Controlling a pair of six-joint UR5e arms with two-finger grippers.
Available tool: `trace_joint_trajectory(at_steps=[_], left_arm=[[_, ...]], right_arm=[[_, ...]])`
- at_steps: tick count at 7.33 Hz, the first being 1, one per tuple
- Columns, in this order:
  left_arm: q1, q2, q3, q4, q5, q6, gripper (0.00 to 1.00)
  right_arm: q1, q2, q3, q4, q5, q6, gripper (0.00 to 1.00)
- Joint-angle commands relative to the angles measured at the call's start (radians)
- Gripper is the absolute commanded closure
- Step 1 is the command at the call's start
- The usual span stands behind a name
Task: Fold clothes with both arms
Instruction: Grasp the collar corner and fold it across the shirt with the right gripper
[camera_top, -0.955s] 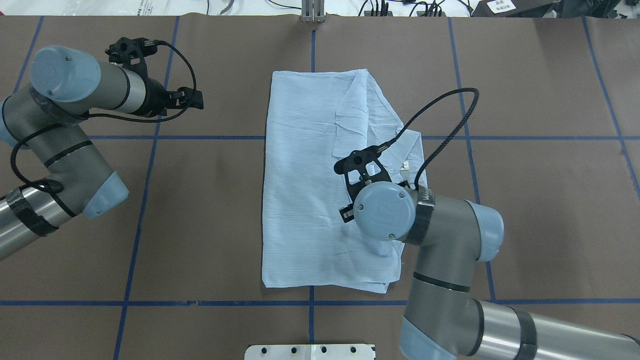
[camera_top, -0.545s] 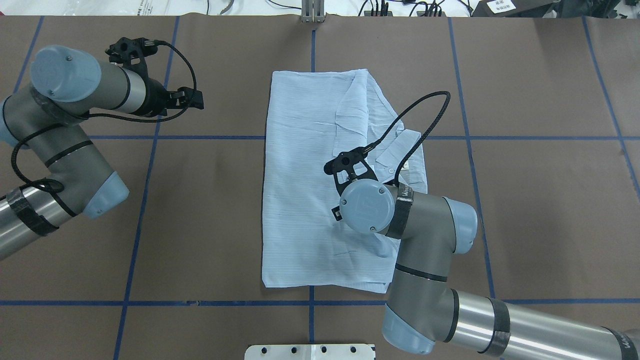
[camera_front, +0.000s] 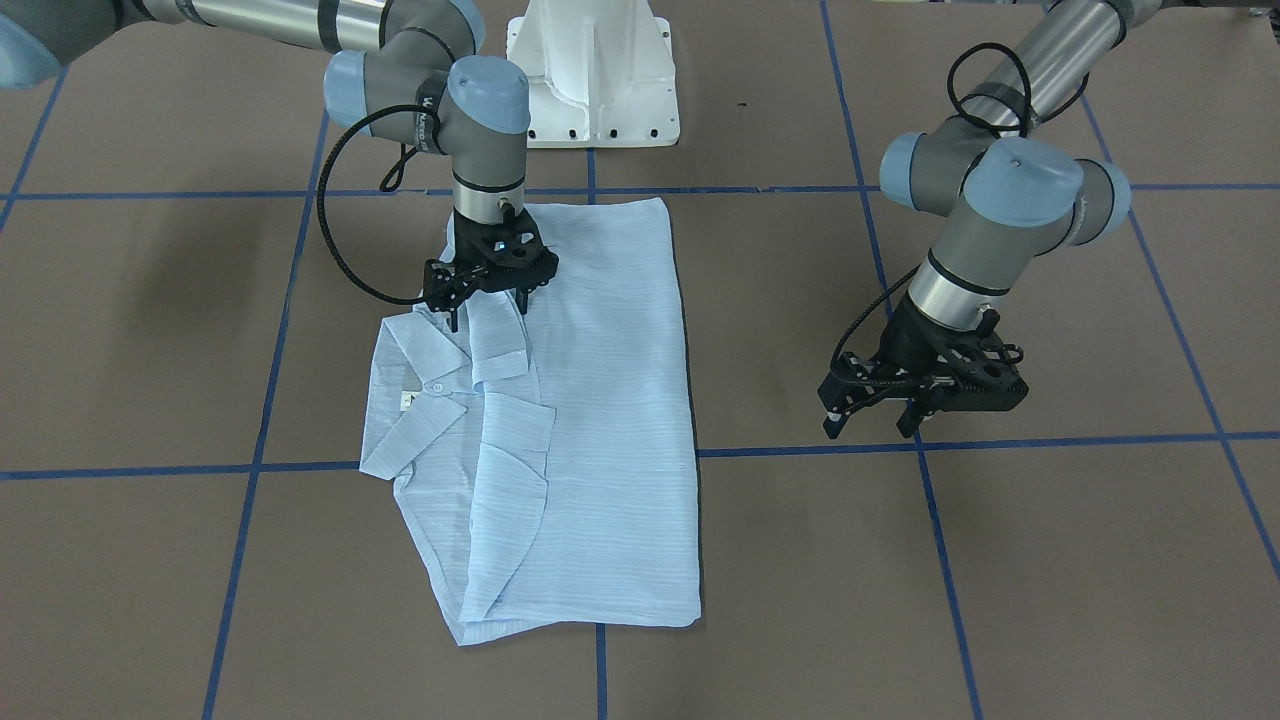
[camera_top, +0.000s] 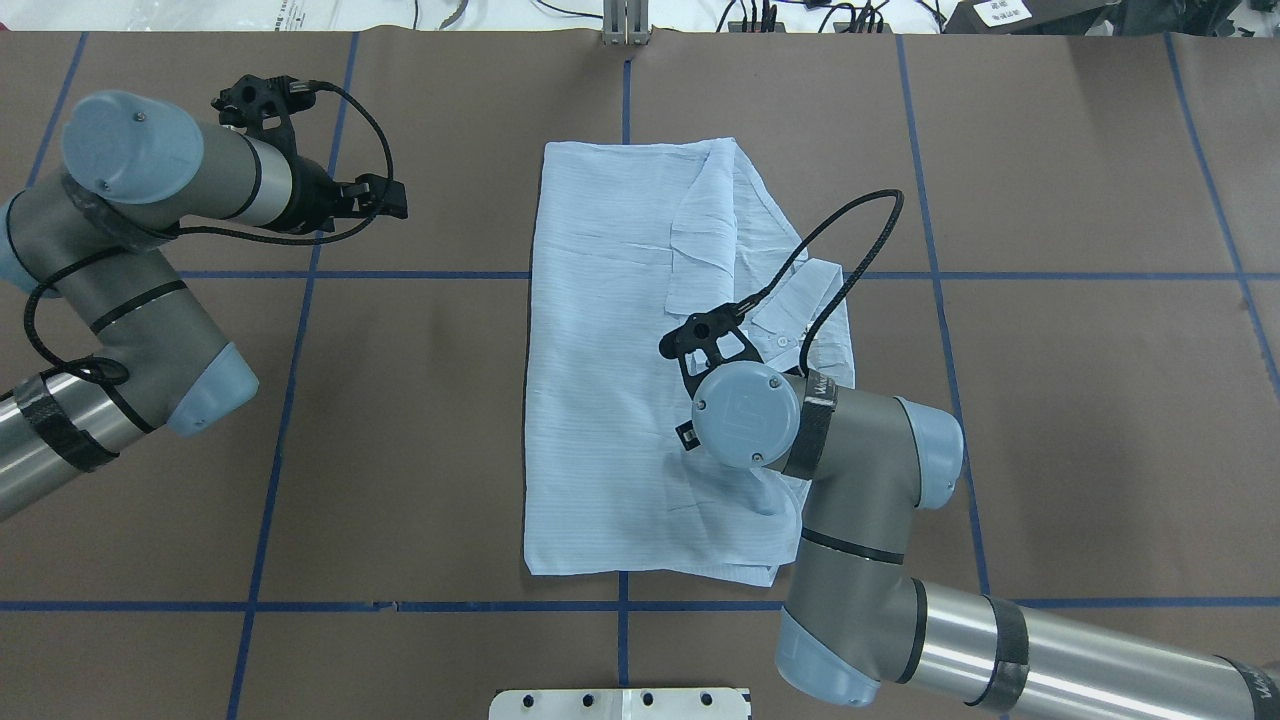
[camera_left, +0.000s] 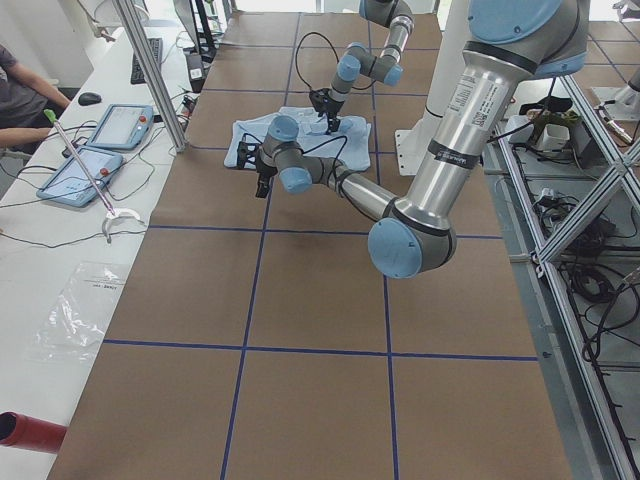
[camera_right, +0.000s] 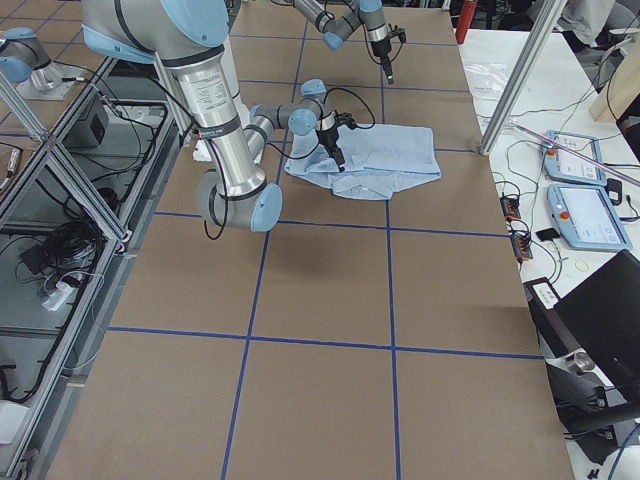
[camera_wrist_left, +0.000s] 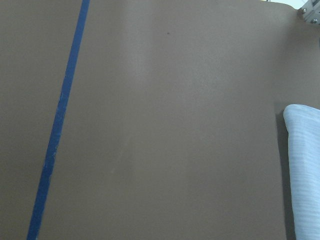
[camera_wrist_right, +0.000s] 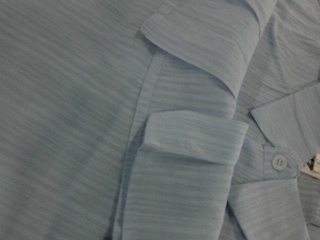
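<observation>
I saw the light blue striped shirt (camera_top: 600, 400) lying flat near the middle of the tabletop (camera_top: 1080, 450), folded into a tall, roughly rectangular bundle. Its thin cloth was finely ribbed and softly creased. The collar (camera_front: 400, 440) lay spread on the bundle's edge toward the robot's right, with a small round white button (camera_wrist_right: 279, 162) and a white neck label (camera_front: 408, 400) beside it, and a squared, turned-back cuff (camera_wrist_right: 195, 137) rested on top. The right gripper (camera_front: 488, 305) pointed straight down over the shirt just beside the collar, its black fingers spread and gripping nothing; I could not tell whether the tips touched the cloth. The left gripper (camera_front: 868, 428) hung over bare matte brown tabletop, well apart from the shirt, its fingers also spread and empty. Blue tape lines (camera_top: 1100, 275) crossed the surface in a grid.
</observation>
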Motion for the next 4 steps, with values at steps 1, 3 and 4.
trace_joint_trajectory(at_steps=[1,3,4], left_arm=[[0.000,-0.003,-0.001,0.000,0.000,-0.001,0.00],[0.000,-0.009,-0.001,0.000,0.000,-0.003,0.00],[0.002,-0.015,-0.001,0.000,0.000,-0.004,0.00]], right_arm=[[0.005,-0.005,0.005,-0.001,0.009,-0.002,0.00],[0.035,-0.020,0.015,-0.004,0.042,-0.044,0.00],[0.046,-0.037,0.016,0.001,0.045,-0.052,0.00]])
